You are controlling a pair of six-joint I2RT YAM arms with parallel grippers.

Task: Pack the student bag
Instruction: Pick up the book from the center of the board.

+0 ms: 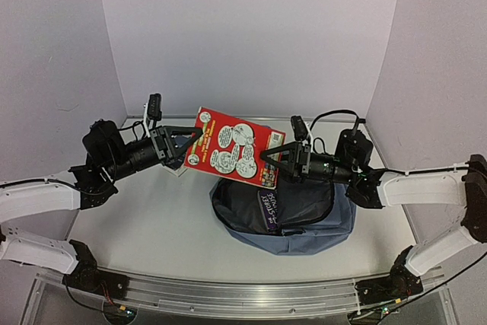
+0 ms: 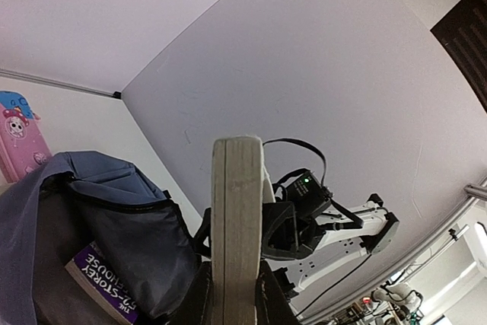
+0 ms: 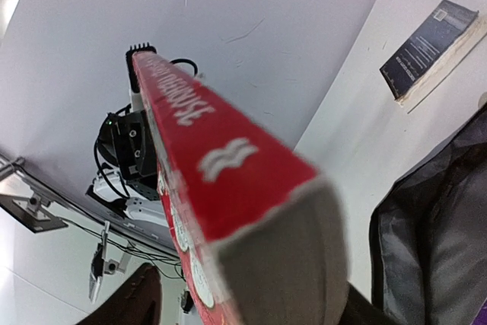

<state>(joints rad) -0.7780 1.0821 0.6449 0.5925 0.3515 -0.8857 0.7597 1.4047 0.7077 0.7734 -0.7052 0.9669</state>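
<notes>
Item: red paperback (image 1: 232,150), centre frame over open student bag (image 1: 304,226); left fingers (image 1: 181,130) clamped on it, right fingers (image 1: 280,148) straddling its edge, grip unclear; best lowered level into opening.

Both arms are reached inward; the left gripper (image 1: 186,144) is closed on a red book (image 1: 232,154), and the right gripper (image 1: 267,157) is seen open.

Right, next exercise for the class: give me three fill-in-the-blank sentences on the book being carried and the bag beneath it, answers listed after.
1. The left gripper is shut on a book whose cover is ____.
2. The student bag lies under that book with its mouth ____.
3. Inside the bag lies a second book, and its spine is ____.
Missing words: red; open; purple.
</notes>
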